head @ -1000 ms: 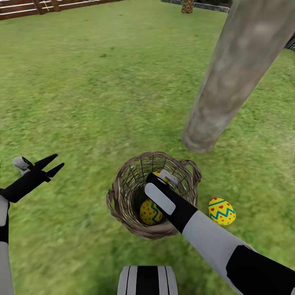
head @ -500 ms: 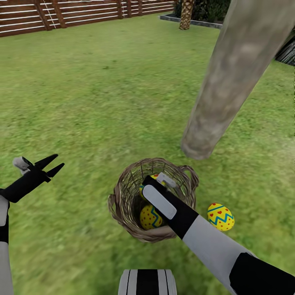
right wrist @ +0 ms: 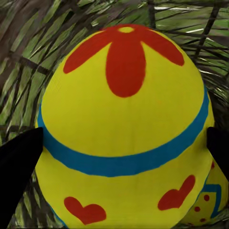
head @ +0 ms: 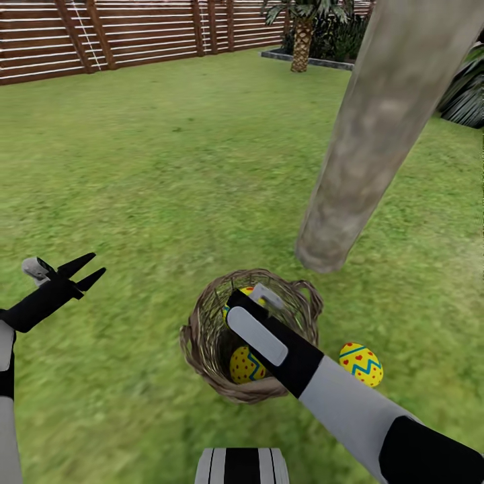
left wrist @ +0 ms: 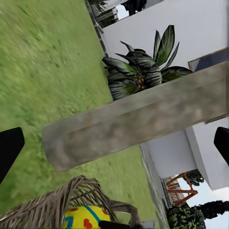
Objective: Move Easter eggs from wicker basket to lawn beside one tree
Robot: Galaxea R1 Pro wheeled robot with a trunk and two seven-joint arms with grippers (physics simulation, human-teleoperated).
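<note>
While the right arm reaches down into the wicker basket [head: 250,336], the right gripper [right wrist: 119,143] has a flower-topped Easter egg [right wrist: 124,129] squarely between its dark fingertips [right wrist: 19,162], one fingertip at each flank of the shell; whether they are pressing on it, I cannot tell. From the head view that egg [head: 243,293] peeks out beside the wrist at the basket's far side, and a second Easter egg [head: 247,365] lies on the basket floor nearer the robot. Over on the lawn [head: 148,175], a third Easter egg [head: 361,364] sits just beside the basket on its right, out on the grass, near the foot of the tree trunk [head: 363,148]. That pale mottled trunk rises just beyond the basket. Out wide, the left gripper [head: 84,270] hovers above the grass well apart from the basket, its jaws spread with nothing between them. At the back runs the wooden fence [head: 121,33], with a palm-like plant [head: 300,33] near it.
</note>
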